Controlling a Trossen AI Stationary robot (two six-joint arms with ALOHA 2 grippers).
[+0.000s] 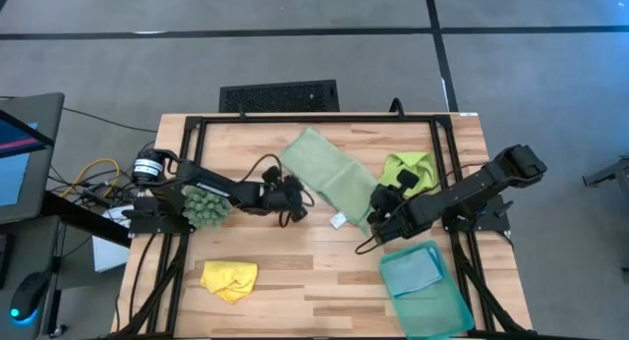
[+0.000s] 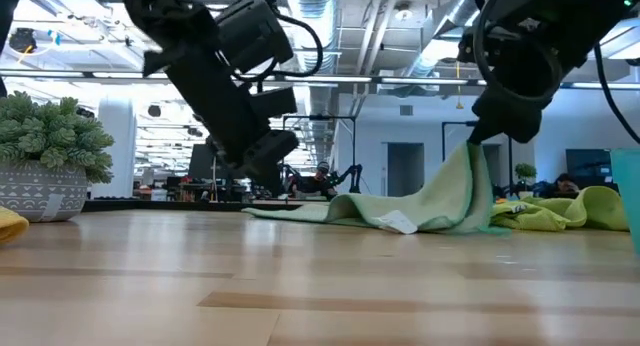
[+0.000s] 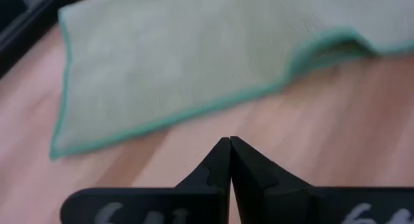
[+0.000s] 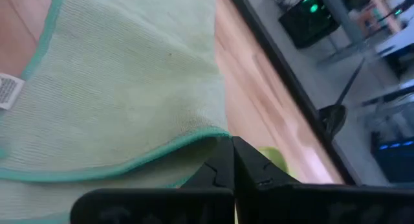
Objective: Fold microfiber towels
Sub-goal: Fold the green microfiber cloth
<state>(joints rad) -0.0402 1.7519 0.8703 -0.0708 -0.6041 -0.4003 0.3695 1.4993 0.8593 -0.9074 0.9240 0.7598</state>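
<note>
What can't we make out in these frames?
- Light blue towel in the teal tray: folded or just laid, too small in the high view; the low view shows only the tray's edge.
- Lime green towel: partly under the right gripper from above.
- Sage green towel: the right wrist view cuts it off; the white tag's print is too small to read.
- Yellow towel: only a sliver at the low view's edge.

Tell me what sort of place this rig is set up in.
Probably a robotics lab or open workshop. Beyond the pale wooden table, the low view shows exposed ceiling ducts, another robot arm rig on a far bench and a person seated at a desk; the floor is bare grey concrete.
</note>
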